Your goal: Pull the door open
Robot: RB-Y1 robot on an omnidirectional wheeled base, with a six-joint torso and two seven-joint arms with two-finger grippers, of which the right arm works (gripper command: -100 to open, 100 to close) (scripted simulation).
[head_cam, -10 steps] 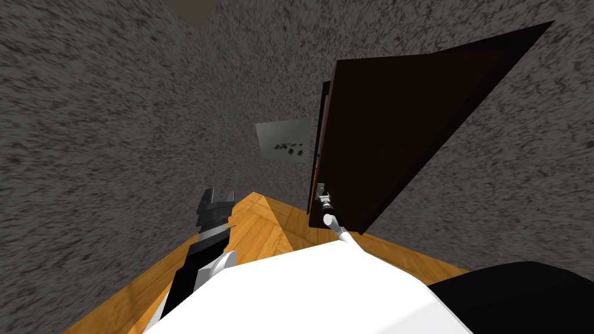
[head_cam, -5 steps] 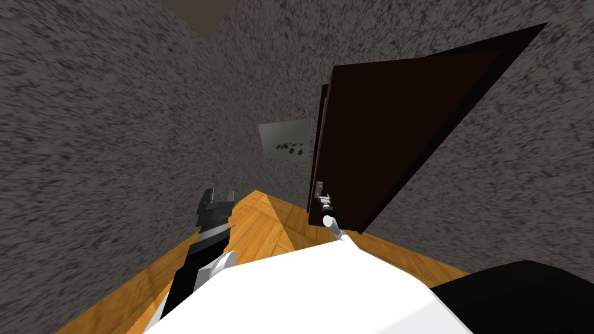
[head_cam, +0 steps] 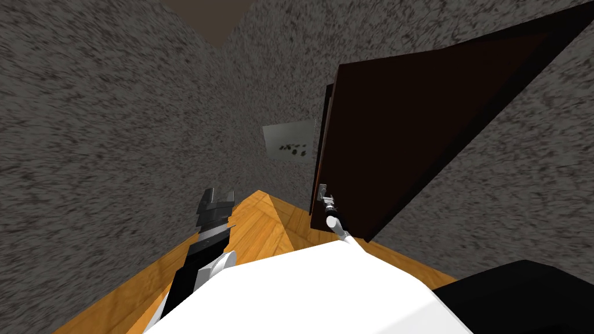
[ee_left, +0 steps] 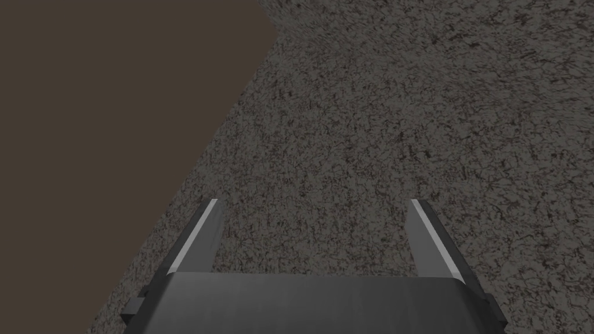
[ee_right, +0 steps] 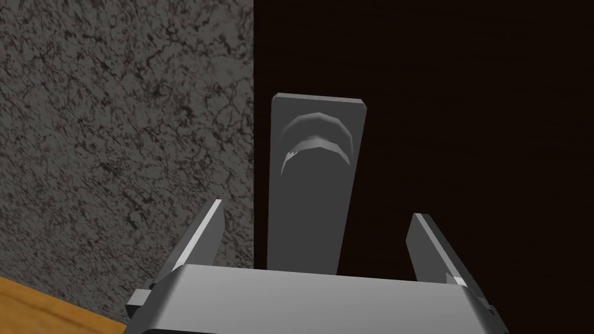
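Note:
A dark brown door (head_cam: 406,127) stands ajar on my right, its free edge towards me. On that edge sits a grey handle plate (head_cam: 322,190). My right gripper (head_cam: 328,202) reaches up to it on a thin arm. In the right wrist view the plate (ee_right: 313,191) with its curved handle rises between the fingers of the right gripper (ee_right: 316,210), which stands open; the fingers do not press it. The door (ee_right: 464,116) shows there as a near-black surface. My left gripper (head_cam: 217,194) is held low at the left, open (ee_left: 314,202), with nothing in it.
Speckled grey walls (head_cam: 116,145) close in on the left and ahead, forming a narrow corner. Wooden floor (head_cam: 261,232) lies below. A light grey panel (head_cam: 290,142) with dark marks hangs on the far wall. A black area (head_cam: 522,296) shows at the lower right.
The whole head view has shifted a little, so I have moved. The door now looks larger and its free edge sits slightly further right, with the right gripper still at the handle plate.

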